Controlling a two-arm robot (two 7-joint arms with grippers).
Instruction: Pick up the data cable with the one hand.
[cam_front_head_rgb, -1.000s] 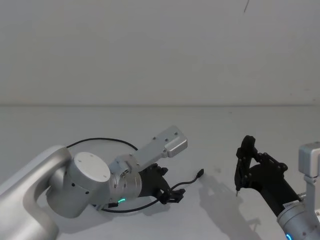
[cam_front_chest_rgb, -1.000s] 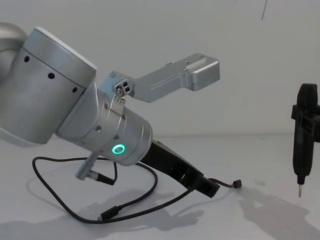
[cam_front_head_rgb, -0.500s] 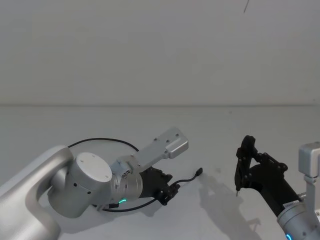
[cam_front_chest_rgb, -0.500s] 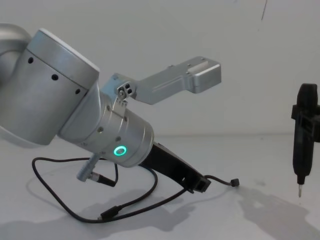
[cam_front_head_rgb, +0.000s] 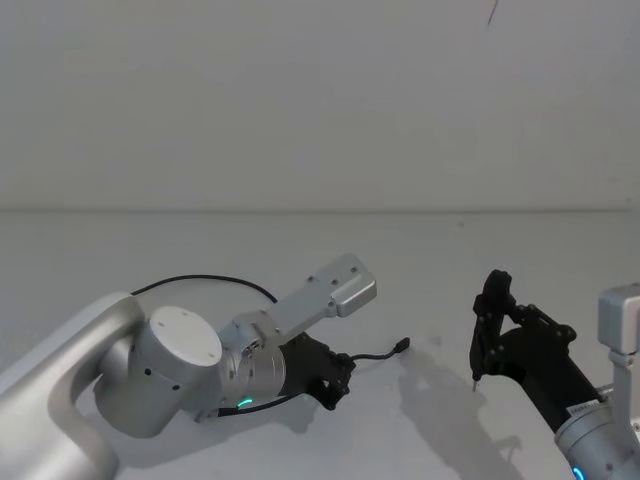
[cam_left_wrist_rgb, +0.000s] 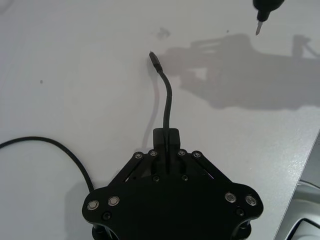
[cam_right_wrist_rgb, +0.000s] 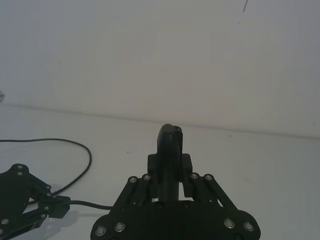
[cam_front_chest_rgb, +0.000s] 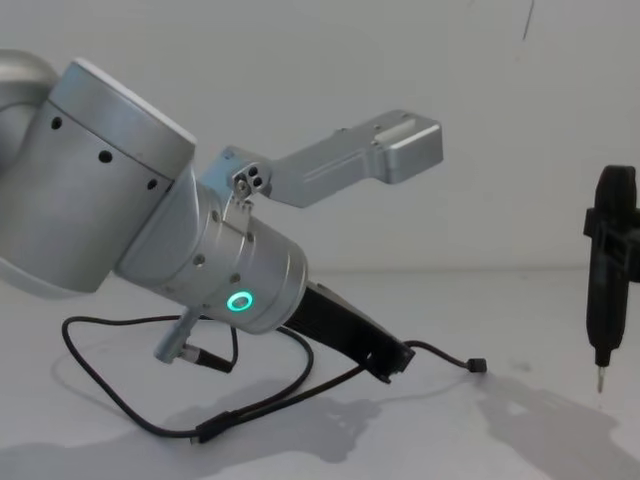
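The data cable (cam_front_head_rgb: 377, 355) is thin and black, and it loops across the white table under and behind my left arm. My left gripper (cam_front_head_rgb: 338, 373) is shut on it a short way behind its small end plug (cam_front_head_rgb: 400, 346). In the left wrist view the cable (cam_left_wrist_rgb: 167, 102) runs straight out from between the closed fingertips (cam_left_wrist_rgb: 166, 136) to the plug (cam_left_wrist_rgb: 155, 59). In the chest view the left gripper (cam_front_chest_rgb: 393, 362) is low over the table, with the cable (cam_front_chest_rgb: 440, 352) arching out to the plug (cam_front_chest_rgb: 478, 366). The other plug (cam_front_chest_rgb: 210, 432) lies near the front.
My right gripper (cam_front_head_rgb: 490, 322) hovers at the right, shut on a slim black stick tool (cam_front_chest_rgb: 606, 280) whose metal tip (cam_front_head_rgb: 473, 379) points down above the table. A short lead with a silver barrel plug (cam_front_chest_rgb: 178, 343) hangs under my left wrist. Open table lies between the arms.
The left gripper's fingers have closed on the cable. The gripper has drawn back and slightly up, leaving the plug end about where it was. The right arm has not moved.
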